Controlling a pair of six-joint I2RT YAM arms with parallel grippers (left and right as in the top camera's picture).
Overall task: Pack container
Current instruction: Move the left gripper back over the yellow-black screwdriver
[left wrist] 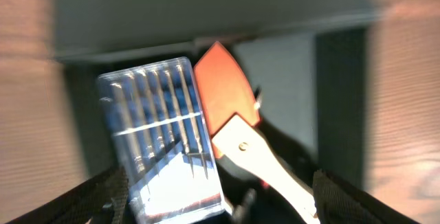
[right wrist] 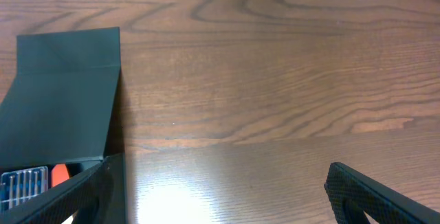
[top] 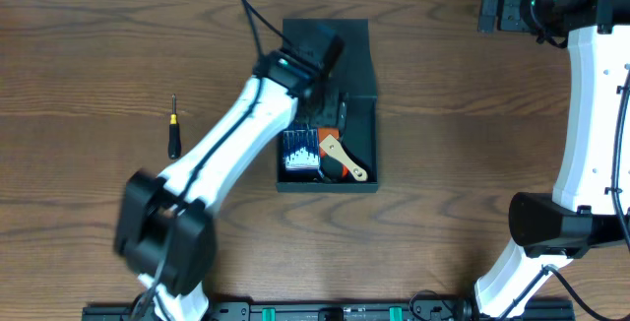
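The dark teal container (top: 372,139) stands mid-table with its flap lid (top: 354,45) open toward the far side. Inside lie a clear blue case of bits (top: 300,154) and a scraper (top: 343,159) with an orange blade and a pale wooden handle. My left gripper (top: 330,112) is over the box's inside, open and empty. In the left wrist view the case (left wrist: 161,135) and the scraper (left wrist: 234,114) lie side by side ahead of the spread fingers (left wrist: 220,210). My right gripper (top: 497,6) is open and empty at the far right; in its wrist view (right wrist: 220,203) the container (right wrist: 65,100) is to the left.
A small screwdriver (top: 174,132) with a black handle lies on the wooden table, left of the container. The right arm's base (top: 551,227) stands at the front right. The left arm's base (top: 222,312) is at the front left.
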